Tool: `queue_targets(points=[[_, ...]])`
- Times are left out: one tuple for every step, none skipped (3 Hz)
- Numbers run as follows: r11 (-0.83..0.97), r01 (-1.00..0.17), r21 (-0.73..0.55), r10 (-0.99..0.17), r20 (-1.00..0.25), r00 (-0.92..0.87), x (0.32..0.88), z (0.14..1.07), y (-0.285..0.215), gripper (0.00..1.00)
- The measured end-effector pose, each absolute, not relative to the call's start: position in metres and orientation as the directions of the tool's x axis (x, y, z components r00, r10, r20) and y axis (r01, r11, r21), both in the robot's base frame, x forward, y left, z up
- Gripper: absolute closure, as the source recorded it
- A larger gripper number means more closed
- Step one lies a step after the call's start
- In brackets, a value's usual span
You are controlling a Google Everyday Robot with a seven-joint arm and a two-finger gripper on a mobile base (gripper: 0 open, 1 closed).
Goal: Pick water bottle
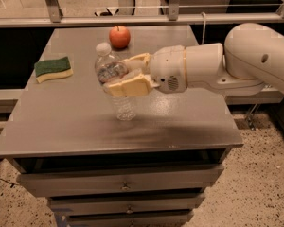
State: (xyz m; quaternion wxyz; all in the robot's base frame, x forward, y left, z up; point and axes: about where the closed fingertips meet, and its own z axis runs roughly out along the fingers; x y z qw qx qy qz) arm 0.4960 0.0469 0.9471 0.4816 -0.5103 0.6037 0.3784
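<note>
The water bottle (112, 75) is a small clear ribbed plastic bottle with a white cap. It is held tilted, cap up and to the left, with its base just above the grey table (75, 122). My gripper (128, 77) reaches in from the right and is shut on the bottle's middle, one tan finger (128, 86) in front and the other behind it. The label band shows above and left of the front finger.
A red apple (119, 36) sits at the far edge of the table. A green and yellow sponge (53, 68) lies at the left. The table has drawers below. A rail runs behind the table.
</note>
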Motion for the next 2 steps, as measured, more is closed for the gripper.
queue_targets(points=[[0.238,-0.971,-0.023,-0.215,-0.976,-0.03,0.5181,0.9682,0.025,1.0],[0.237,-0.971,-0.023,-0.215,-0.976,-0.03,0.5181,0.9683,0.0251,1.0]])
